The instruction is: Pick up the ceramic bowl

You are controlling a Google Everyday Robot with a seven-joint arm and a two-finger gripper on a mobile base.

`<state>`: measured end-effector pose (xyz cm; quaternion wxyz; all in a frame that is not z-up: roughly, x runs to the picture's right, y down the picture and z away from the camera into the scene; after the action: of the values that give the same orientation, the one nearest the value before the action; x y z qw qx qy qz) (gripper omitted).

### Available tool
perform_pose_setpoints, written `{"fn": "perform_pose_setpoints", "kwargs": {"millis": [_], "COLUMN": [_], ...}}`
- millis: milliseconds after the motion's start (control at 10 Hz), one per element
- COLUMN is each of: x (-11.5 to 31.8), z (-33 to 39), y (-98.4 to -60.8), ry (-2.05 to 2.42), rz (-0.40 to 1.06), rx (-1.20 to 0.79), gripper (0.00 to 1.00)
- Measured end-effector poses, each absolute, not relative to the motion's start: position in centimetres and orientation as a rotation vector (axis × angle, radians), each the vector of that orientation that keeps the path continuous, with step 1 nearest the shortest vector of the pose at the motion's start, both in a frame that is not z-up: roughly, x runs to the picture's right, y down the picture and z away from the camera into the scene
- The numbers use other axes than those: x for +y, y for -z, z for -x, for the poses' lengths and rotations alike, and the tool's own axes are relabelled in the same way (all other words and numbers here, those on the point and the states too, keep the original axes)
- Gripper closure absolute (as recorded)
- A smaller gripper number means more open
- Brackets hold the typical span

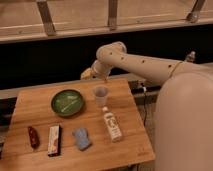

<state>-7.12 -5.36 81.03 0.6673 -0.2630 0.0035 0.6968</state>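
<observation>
One arm (150,65) in view: white, with small dark spots along its length. It leaves the bulky white body (185,120) at the right of the view and reaches leftward and slightly upward to a rounded joint (112,52). There it bends downward and to the left. Gripper (88,74): yellowish, at the arm's end, below and left of that joint, held aloft.
</observation>
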Motion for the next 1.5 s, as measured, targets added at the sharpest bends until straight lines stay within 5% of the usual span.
{"fn": "perform_pose_setpoints", "kwargs": {"millis": [500,1100,1500], "x": [-8.4,-4.6,-4.6], "z": [12.2,16.4,16.2], "y": [-80.0,-84.9,-84.9], "ry": [-1.334,-1.210,-1.212], "rz": [0.549,0.670,0.671], "rx": [-0.018,-0.017,-0.015], "gripper": [0.20,0.20,0.20]}}
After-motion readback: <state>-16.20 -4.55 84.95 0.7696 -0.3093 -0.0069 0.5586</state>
